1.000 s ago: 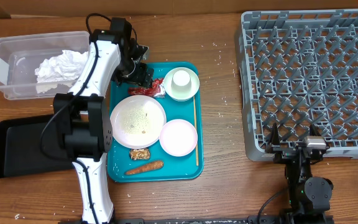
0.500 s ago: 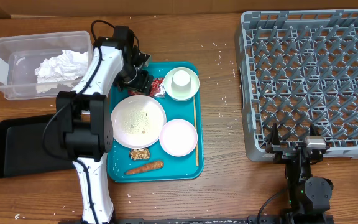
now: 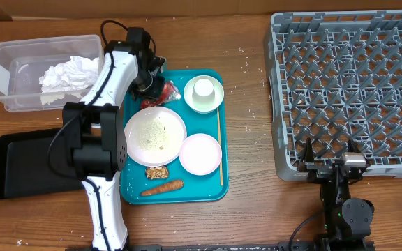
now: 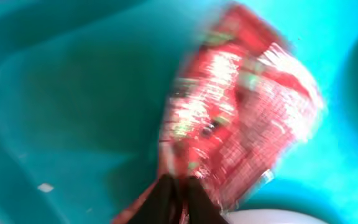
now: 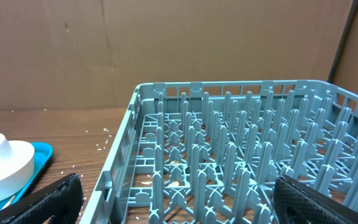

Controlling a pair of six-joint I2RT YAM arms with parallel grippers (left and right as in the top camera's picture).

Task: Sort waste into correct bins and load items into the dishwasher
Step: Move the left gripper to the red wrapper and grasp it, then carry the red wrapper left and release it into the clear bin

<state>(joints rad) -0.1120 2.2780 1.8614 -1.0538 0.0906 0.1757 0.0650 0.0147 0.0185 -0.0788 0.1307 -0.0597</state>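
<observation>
My left gripper (image 3: 159,88) is over the teal tray's back left corner, its dark fingertips (image 4: 166,200) pinched together on the edge of the red wrapper (image 4: 241,118), seen blurred in the left wrist view. From overhead the red wrapper (image 3: 171,93) lies just left of the white bowl (image 3: 217,102), which holds the cup (image 3: 202,88). The large plate (image 3: 155,135) carries rice grains. The pinkish plate (image 3: 200,153), stick (image 3: 219,146), nut lump (image 3: 157,172) and carrot (image 3: 162,187) share the tray. My right gripper (image 3: 330,152) stands open at the dish rack's (image 5: 229,162) front edge.
The clear tub (image 3: 5,97) at the back left holds the crumpled napkin (image 3: 67,73). A black tray (image 3: 19,164) lies left of the teal tray (image 3: 211,192). The grey rack (image 3: 347,90) fills the right side. Rice grains are scattered on the wood.
My left gripper has lowered slightly over the teal tray and shut on the red wrapper, which has bunched up under it. The right arm has stayed still.
</observation>
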